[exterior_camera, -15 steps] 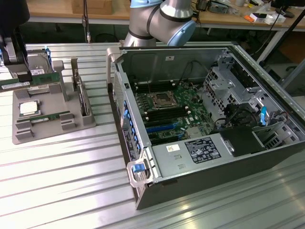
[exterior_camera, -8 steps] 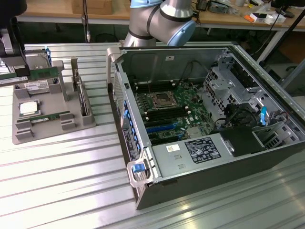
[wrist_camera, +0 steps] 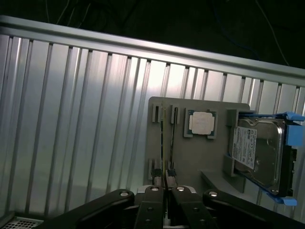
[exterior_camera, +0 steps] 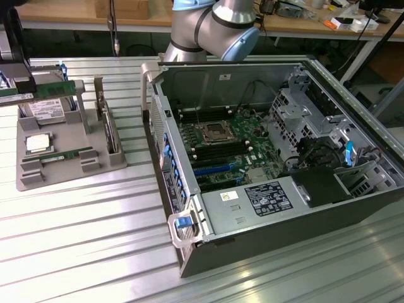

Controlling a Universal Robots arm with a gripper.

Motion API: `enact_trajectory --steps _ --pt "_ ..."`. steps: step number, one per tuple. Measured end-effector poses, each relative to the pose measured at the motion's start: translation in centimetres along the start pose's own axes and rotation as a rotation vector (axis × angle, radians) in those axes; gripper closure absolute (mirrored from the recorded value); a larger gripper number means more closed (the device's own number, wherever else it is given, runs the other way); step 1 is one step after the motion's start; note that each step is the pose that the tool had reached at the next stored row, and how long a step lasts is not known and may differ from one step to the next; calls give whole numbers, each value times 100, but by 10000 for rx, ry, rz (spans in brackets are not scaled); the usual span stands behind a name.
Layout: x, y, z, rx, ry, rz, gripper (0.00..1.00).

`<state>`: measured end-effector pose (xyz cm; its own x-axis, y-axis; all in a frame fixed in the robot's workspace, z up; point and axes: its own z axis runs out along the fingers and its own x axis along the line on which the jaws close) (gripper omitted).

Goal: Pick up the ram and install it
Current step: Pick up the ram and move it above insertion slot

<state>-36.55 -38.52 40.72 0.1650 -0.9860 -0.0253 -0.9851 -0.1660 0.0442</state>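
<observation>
**A:** Wrist view first. Where is the ram (wrist_camera: 164, 143)?

**B:** The fingers (wrist_camera: 153, 202) are clenched on it. It shows edge-on, running straight out from between them. The tray (wrist_camera: 209, 162) lies beneath the fingers on the ribbed tabletop (wrist_camera: 71, 119). The CPU (wrist_camera: 201, 124) and hard drive (wrist_camera: 259, 152) sit off to one side of the ram's line. What looks like a second stick (wrist_camera: 174, 125) lies just beside that line.

**A:** And the exterior view?

**B:** The ram is off the tray, above it at the exterior view's left. The open case (exterior_camera: 265, 240) is well apart from the fingers, toward that view's right. Its slots (exterior_camera: 218, 150) sit deep inside, past the near wall.

**A:** What could go wrong?

**B:** The hold looks to be on a thin board near its middle, so a quick swing could make it pivot or slip. Carried low, either end could clip the case wall. If it meets a slot tilted or off-line, pressing down could bend the board or leave it half-seated.
</observation>
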Motion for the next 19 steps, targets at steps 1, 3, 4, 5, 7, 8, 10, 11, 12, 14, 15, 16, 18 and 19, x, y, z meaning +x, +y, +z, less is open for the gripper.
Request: enact_trajectory --steps 1,3,4,5,7,8,10,11,12,14,15,16,18,19 --pt "0 1 -28 2 0 0 87" --pt "-1 1 -29 0 0 -1 87" --pt "-1 1 -29 1 0 0 87" --pt "-1 1 -29 0 0 0 87" --pt "0 -4 -31 -2 1 5 87" --pt "2 -13 -30 0 -1 12 87" --pt "7 -46 -31 0 -1 22 87" --pt "15 -95 -33 1 -2 29 87" --pt "23 -140 -36 1 -1 33 87" --pt "36 -216 -39 2 -2 41 87" --pt "39 -239 -40 1 -2 45 87" --pt "44 -264 -41 1 -2 50 87" --pt "49 -295 -43 2 -3 56 87" --pt "51 -306 -43 1 -2 58 87"
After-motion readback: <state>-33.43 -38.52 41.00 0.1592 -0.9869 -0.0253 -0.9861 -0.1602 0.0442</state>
